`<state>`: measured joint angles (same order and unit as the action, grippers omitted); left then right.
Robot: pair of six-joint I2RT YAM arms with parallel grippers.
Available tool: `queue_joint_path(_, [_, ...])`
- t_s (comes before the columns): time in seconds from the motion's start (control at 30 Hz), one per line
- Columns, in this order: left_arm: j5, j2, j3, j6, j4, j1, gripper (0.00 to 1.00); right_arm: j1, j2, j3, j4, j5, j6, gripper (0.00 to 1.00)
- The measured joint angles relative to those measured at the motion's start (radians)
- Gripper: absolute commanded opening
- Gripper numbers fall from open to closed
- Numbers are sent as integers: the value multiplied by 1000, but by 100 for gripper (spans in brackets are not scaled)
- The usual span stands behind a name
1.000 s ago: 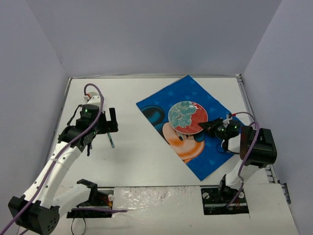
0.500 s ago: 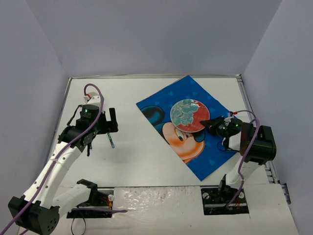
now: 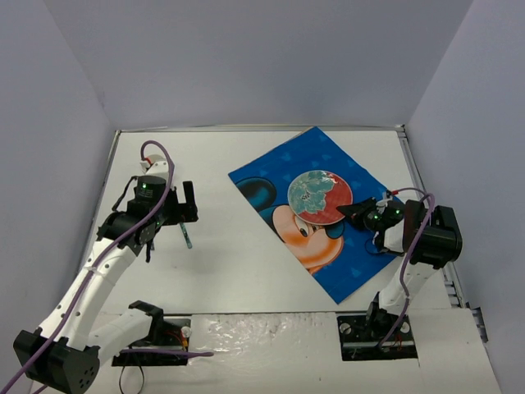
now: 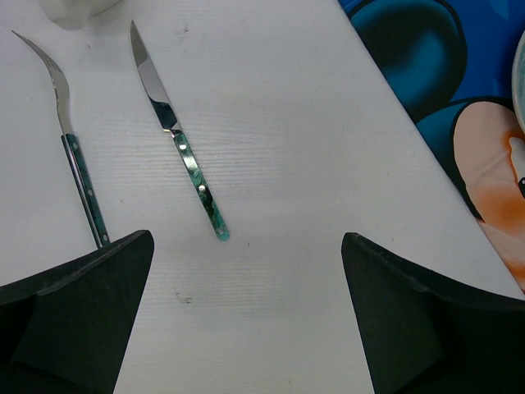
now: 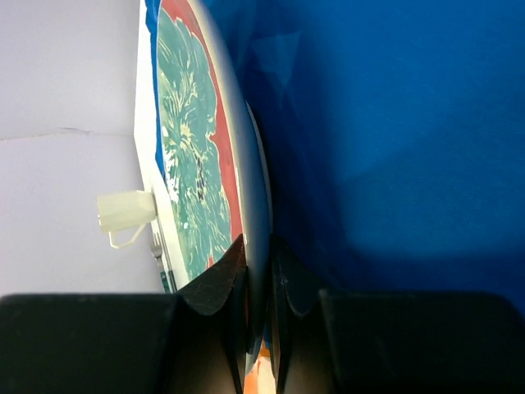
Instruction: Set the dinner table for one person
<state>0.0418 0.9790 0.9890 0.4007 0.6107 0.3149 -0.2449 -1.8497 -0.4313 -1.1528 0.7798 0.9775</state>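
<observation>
At far left, beside the lavender wall (image 3: 74,123): left fingers (image 3: 188,203), spread wide, holding nothing, hanging above bare white desk (image 3: 246,271). Beneath them in the left wrist view, fork (image 4: 78,176) and knife (image 4: 184,160), flat on the desk, side by side but apart. Both with mottled green handles toward the camera and metal ends pointing away. Fork on the left, handle end hidden behind one finger; knife clear of both. Just beyond the fork tines, part of a white cup (image 4: 74,8), cut off by the frame edge.

Toward the middle and right: blue cartoon-mouse placemat (image 3: 353,263), lying askew on the desk, one corner close to the far rim. Over its far half, a round plate (image 3: 320,195), red-bordered, with a green and white pattern.

At right: right fingers (image 3: 358,210), narrow, pinching the plate by its right rim, one finger on each face of the edge in the right wrist view. Cannot tell whether the plate's underside touches the placemat.

Desk itself: fills the floor of the enclosure, thin metal rim along the far and right edges, lavender walls on three sides.
</observation>
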Motion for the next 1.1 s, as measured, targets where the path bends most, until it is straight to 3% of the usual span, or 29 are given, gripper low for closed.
queue_joint_path(0.13, [0, -3, 0, 0, 1, 0, 97, -11, -8, 0, -11, 13, -12, 0])
queue_joint_path(0.17, [0, -4, 0, 0, 1, 0, 97, -14, -9, 0, -12, 16, -15, 4])
queue_joint_path(0.3, [0, -6, 0, 0, 1, 0, 97, -23, -10, 1, -22, 24, -26, 43])
queue_joint_path(0.5, [0, -6, 0, 0, 4, 0, 97, -36, 24, 0, -67, 36, -62, 78])
queue_joint_path(0.6, [0, -6, 0, 0, 5, 0, 97, -37, 80, -10, -3, 19, -104, 85])
queue_joint_path(0.77, [1, -6, 0, 0, 6, 0, 97, -37, 226, -68, 264, -75, -231, 90])
queue_joint_path(1.1, [5, 33, 24, 6, 30, 0, 97, -29, 639, -192, 895, -545, -402, 100])
